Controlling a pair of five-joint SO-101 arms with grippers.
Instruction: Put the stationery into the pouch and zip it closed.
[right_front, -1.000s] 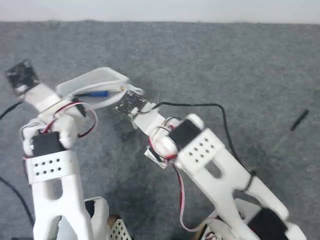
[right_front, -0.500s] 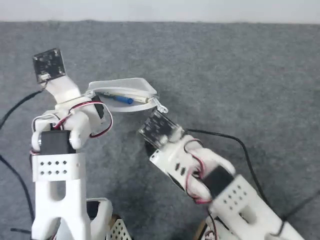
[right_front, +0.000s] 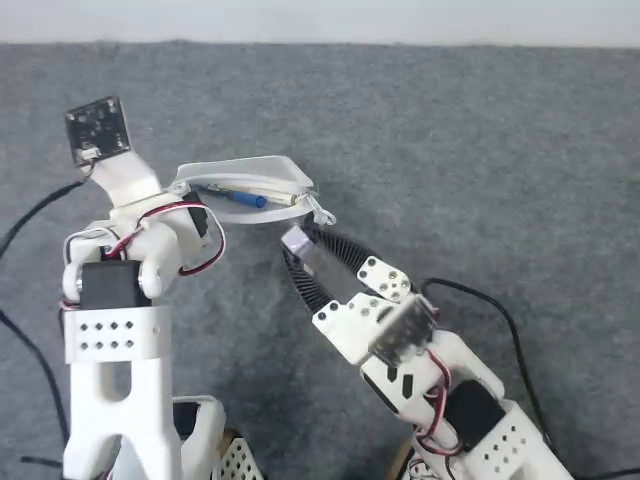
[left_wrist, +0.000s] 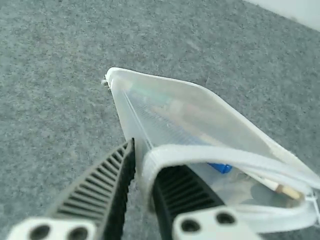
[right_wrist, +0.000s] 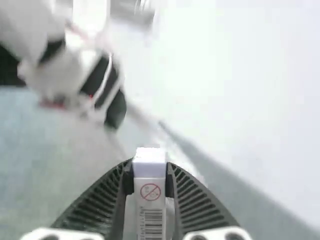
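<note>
Pouch held open, a small block gripped beside it.

High view: the pouch (right_front: 250, 172) is held open above the grey table (right_front: 500, 150) with a blue pen (right_front: 245, 199) inside. The right gripper (right_front: 298, 243) holds a small white block (right_front: 295, 240) just beside the pouch's mouth. Left wrist view: the left gripper (left_wrist: 144, 159) pinches the pouch's rim. Right wrist view: the block is clamped between the fingers.

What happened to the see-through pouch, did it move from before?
Yes. Measured against the grey table's back edge, the pouch moved to the right and a little nearer the camera. It has stayed put for the last half second.
</note>
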